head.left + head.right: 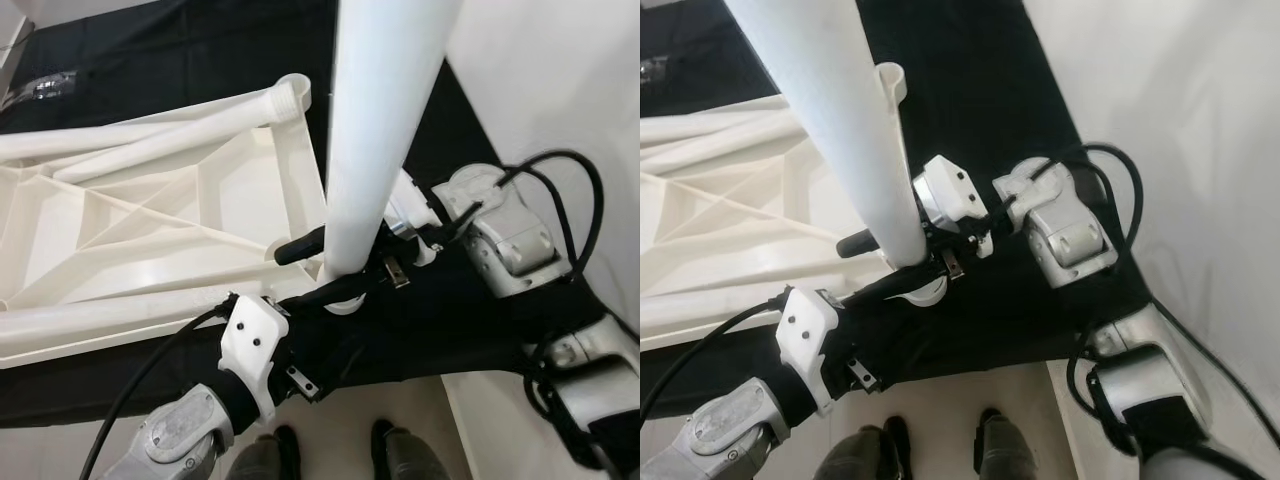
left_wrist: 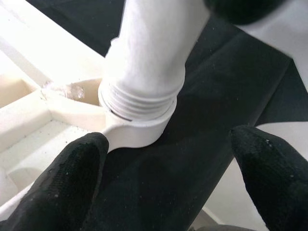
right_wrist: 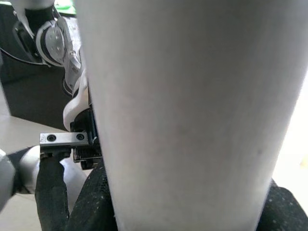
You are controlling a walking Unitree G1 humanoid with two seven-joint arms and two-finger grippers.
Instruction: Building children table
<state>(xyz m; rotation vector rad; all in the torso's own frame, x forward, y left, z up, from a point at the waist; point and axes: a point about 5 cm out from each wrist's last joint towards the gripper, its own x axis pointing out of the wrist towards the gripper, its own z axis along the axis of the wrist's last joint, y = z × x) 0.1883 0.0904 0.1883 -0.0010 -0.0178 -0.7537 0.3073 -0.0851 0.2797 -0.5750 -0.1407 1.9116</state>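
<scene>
The table leg (image 1: 375, 130) stands upright with its threaded end seated in the corner socket (image 2: 139, 127) of the upturned tabletop (image 1: 150, 230). The right gripper (image 1: 908, 252) is clamped on the leg just above the socket. The left gripper (image 2: 168, 168) hovers spread beside the socket, holding nothing. The leg appears to be rigid, light, smooth plastic, likely to slip. Grip it low, near the threads, and turn it squarely.

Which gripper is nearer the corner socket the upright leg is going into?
Left. The left gripper sits at the socket, jaws open around it. The right gripper grips the leg just above.
</scene>
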